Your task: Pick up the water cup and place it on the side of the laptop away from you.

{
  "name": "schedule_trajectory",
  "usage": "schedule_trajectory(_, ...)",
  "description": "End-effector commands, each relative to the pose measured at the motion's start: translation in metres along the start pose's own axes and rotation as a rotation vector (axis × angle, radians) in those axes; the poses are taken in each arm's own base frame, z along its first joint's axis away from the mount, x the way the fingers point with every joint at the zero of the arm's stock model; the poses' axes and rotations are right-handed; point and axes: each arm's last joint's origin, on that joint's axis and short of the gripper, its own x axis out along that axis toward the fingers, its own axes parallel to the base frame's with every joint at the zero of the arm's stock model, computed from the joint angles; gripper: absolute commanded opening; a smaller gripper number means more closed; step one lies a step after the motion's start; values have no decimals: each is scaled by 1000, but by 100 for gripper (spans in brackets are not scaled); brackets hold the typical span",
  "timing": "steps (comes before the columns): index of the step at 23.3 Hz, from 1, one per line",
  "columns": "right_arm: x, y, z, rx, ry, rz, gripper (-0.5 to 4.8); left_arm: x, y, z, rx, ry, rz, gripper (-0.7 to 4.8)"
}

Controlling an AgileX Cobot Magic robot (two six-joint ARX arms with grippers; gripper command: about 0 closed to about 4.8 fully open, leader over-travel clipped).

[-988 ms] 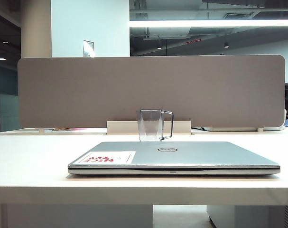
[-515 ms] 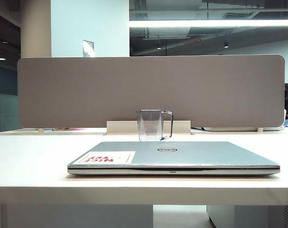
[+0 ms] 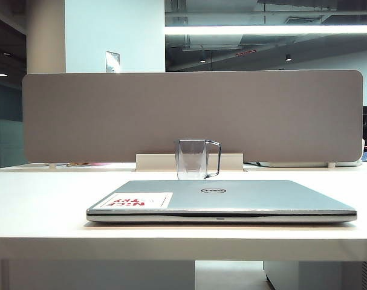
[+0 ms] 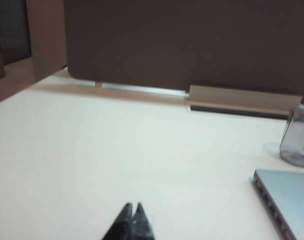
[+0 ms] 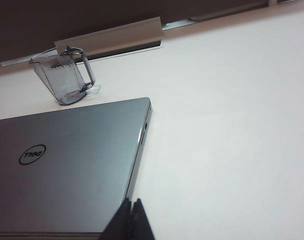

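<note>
Water cup point(image 3: 191, 159), a small clear grey-tinted faceted plastic mug, stands upright on the white desk point(image 3: 44, 199) just beyond the closed silver-grey laptop point(image 3: 231, 196).
Placement looks done; left hand point(image 4: 133, 218) and right hand point(image 5: 131, 214) are both pinched together, empty, well apart from it. Next, I judge, only parking.

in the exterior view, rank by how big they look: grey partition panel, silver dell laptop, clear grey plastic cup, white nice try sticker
1. Grey fabric partition panel
2. Silver-grey Dell laptop
3. White NICE TRY sticker and transparent grey-tinted plastic cup: look about alike, and the cup stands farther back, so unranked.
</note>
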Motion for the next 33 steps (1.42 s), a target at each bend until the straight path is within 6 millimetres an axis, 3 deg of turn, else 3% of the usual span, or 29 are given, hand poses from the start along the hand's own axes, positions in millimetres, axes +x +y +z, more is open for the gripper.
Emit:
schedule_trajectory(1,0,0,-1,2,-7,3,-8,0,0,0,3,10,12,-6)
schedule_trajectory(22,0,0,-1,2,-7,3,-8,0,0,-1,2,18,9,-6)
schedule_trajectory(33,0,-3,0,-199,-23,-87,-8,0,0,-1,2,18,9,-5)
